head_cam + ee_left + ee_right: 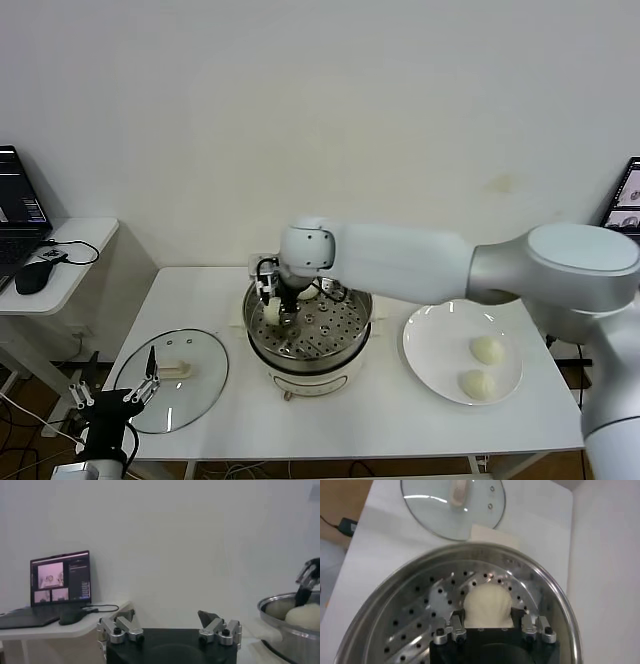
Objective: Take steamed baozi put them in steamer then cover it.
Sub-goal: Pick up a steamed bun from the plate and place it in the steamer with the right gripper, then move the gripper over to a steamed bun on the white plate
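Observation:
The steamer (340, 352) stands mid-table, its perforated tray showing. My right gripper (277, 312) reaches into its left side, shut on a cream-white baozi (271, 314) that is low over the tray. In the right wrist view the baozi (487, 604) sits between the two fingers of the gripper (488, 615), above the tray holes (420, 615). Two more baozi (487, 349) (473, 383) lie on the white plate (430, 350) to the right. The glass cover (200, 395) lies flat on the table to the left. My left gripper (140, 392) is open and empty near the cover's front-left edge.
A side desk (75, 260) with a laptop (20, 205) and mouse stands at far left, off the table. The left wrist view shows that laptop (60, 577) and the steamer rim (280, 630). A second screen (628, 195) is at far right.

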